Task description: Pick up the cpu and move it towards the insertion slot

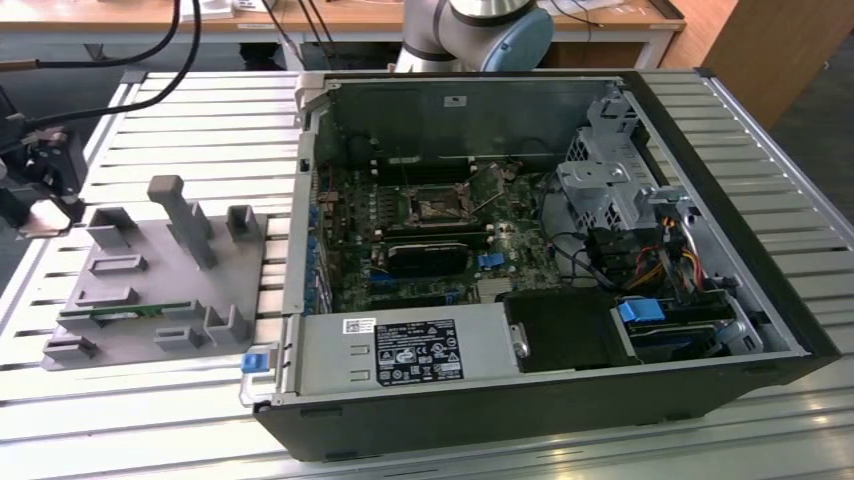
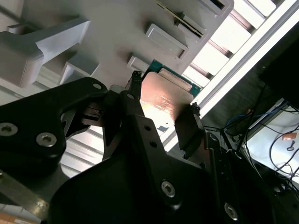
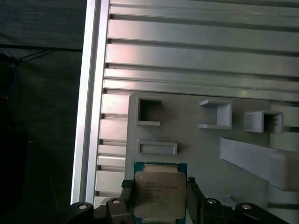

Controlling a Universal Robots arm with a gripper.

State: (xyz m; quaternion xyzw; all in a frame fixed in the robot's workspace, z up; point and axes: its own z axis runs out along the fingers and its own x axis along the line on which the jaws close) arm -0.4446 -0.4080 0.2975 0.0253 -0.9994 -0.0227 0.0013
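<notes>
- The black two-fingered end effector (image 2: 165,95) is gripping the cpu (image 3: 159,196), a small flat square chip with a silvery metal top and a green rim. Its fingers (image 3: 192,187) are pressing on two opposite edges.
- The cpu is held in the air just off the corner of the grey moulded plastic fixture (image 1: 147,290) on the slatted aluminium tabletop (image 1: 200,130). It is lifted clear.
- The insertion slot (image 1: 438,207), a square metal-framed socket with a dark centre, is lying well apart from the cpu, inside the open black computer case (image 1: 747,250).
- Judged step in hand: transfer, with the pick-up already done. That transfer is calling for a level chip and clearance over the case wall.

Hand (image 2: 165,93) clasps cpu (image 2: 161,101) — grey tray (image 2: 117,28) beyond.
</notes>
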